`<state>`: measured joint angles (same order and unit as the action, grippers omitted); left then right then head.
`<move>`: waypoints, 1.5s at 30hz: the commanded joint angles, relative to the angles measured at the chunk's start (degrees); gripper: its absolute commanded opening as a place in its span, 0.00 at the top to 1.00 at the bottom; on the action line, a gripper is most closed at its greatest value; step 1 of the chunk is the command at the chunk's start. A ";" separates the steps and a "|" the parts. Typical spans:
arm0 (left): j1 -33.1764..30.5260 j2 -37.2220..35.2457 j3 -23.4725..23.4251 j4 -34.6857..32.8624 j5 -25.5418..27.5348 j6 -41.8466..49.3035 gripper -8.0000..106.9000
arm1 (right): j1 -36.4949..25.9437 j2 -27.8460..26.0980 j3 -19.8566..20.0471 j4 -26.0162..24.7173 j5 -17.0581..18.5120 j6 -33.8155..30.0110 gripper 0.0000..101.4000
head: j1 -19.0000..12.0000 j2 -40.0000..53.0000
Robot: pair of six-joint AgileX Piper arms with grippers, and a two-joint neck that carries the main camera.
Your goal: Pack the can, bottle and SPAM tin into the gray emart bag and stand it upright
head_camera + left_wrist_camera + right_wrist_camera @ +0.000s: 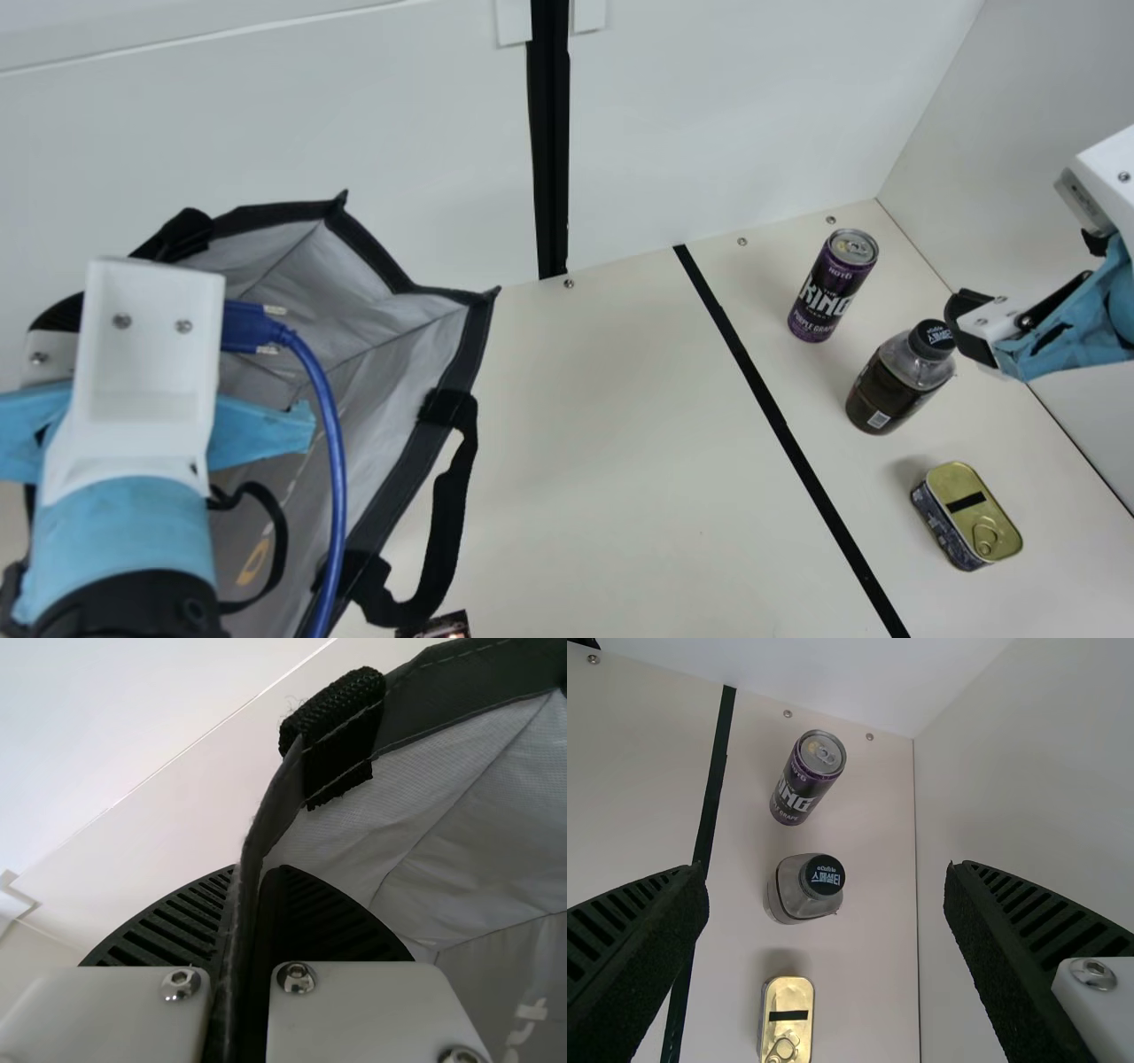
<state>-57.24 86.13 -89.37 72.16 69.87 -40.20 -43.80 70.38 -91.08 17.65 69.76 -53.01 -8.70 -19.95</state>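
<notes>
The bottle (pixel 899 381) stands upright on the cream surface (pixel 620 443), between the purple drink can (pixel 833 285), also upright and nearer the back wall (pixel 753 115), and the SPAM tin (pixel 966 516), lying flat. All three are on the same side of the black stripe (pixel 780 425). The right tool (pixel 826 886) is the nearer one, raised above them with its fingers spread wide; in its wrist view the bottle's cap lies between them. The likely next move is therefore down along the bottle's vertical axis, with a finger to either side. The side wall (pixel 1045 106) is near on one side, so the outer finger needs watching; the can and tin are apart from the bottle, leaving gaps to work in.

Across the stripe, the left tool (pixel 252 895) is closed on the rim of the gray emart bag (pixel 385 377), whose mouth gapes upward. A broad stretch of surface separates bag and bottle, which should suit the carry. The strap (pixel 447 523) looping out on the near side could snag a low approach.
</notes>
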 commanded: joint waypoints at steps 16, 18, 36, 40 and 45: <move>0.08 1.72 12.04 10.36 0.03 -10.39 1.00 | 0.00 0.00 0.00 0.00 0.00 0.00 0.06 | -1.30 -0.05; 0.08 2.12 12.78 10.92 0.03 -11.30 1.00 | 0.00 0.00 0.00 0.00 0.00 0.00 0.06 | -1.30 -0.05; -3.80 4.70 14.48 2.51 0.03 -17.34 1.00 | 0.00 0.00 0.00 0.00 0.00 0.00 0.06 | -1.30 -0.05; -5.48 4.82 13.91 -2.03 0.03 -18.27 1.00 | 0.00 0.00 0.00 0.00 0.00 0.00 0.06 | -1.30 -0.05; -7.12 4.64 13.21 -6.99 0.03 -18.88 1.00 | 0.00 0.00 0.00 0.00 0.00 0.00 0.06 | -1.30 -0.05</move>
<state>-64.25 90.87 -76.12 66.82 69.91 -58.97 -43.80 70.38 -91.08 17.65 69.76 -53.01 -8.70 -19.95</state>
